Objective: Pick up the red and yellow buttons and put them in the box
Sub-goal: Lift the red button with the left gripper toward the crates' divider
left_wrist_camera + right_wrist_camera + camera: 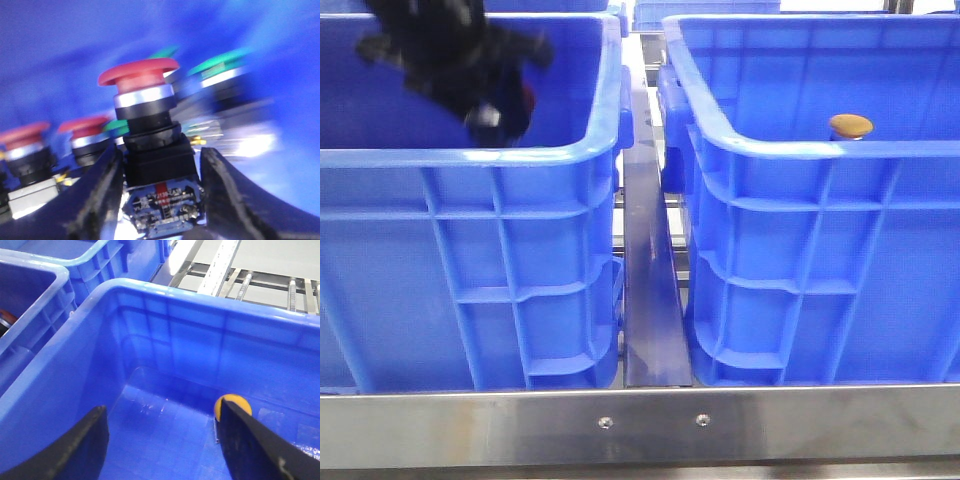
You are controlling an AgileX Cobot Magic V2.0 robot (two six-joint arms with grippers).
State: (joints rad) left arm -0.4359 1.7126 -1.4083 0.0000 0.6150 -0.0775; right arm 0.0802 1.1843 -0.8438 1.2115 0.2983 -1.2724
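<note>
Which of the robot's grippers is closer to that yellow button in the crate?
Right. The right gripper hangs open above the right crate holding the yellow button. The left gripper is inside the other crate, around a red button.

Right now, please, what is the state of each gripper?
Left gripper: closed on a red button.
Right gripper: open, holding nothing, above the right crate.
</note>
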